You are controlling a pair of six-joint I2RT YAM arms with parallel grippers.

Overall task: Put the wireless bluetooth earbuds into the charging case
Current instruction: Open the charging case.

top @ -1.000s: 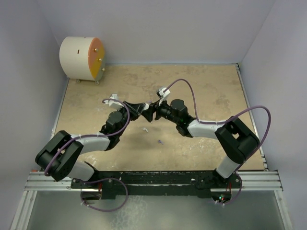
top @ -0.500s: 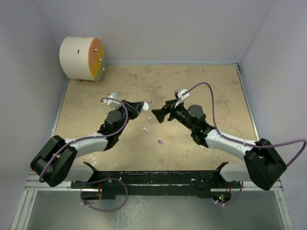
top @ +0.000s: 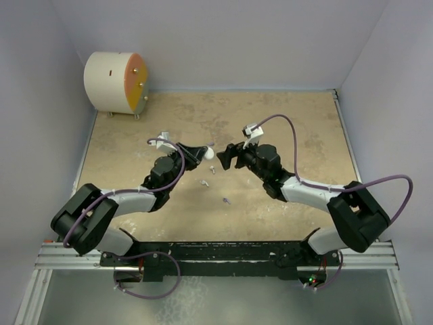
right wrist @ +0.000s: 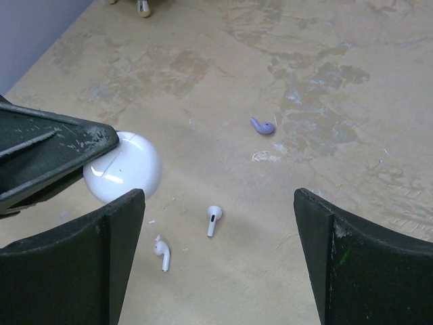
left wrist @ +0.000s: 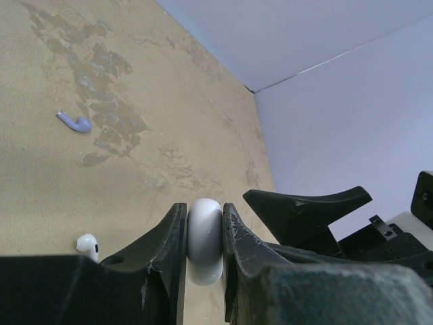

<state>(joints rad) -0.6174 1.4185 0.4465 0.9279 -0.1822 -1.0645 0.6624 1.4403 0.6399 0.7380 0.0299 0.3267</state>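
My left gripper [top: 198, 152] is shut on a white round charging case [top: 209, 154], held by its flat sides well above the table; the case fills the gap between the fingers in the left wrist view [left wrist: 205, 240]. My right gripper [top: 224, 156] is open and empty, facing the case from the right. In the right wrist view the case [right wrist: 125, 168] sits left of the open gripper [right wrist: 218, 200]. Two white earbuds [right wrist: 214, 220] [right wrist: 162, 253] lie on the table below it. One lilac earbud [right wrist: 262, 126] lies farther off, also in the top view [top: 226, 200]. The other lilac earbud is in the top view too.
A white cylinder with an orange end face [top: 115, 82] stands at the back left corner. Walls close the tan tabletop [top: 298, 128] on three sides. The left gripper's black finger [right wrist: 47, 152] reaches into the right wrist view from the left.
The right arm pulled back from the left gripper and stretched right, then folded in again; its open gripper is close to the case once more. The left gripper still holds the case.
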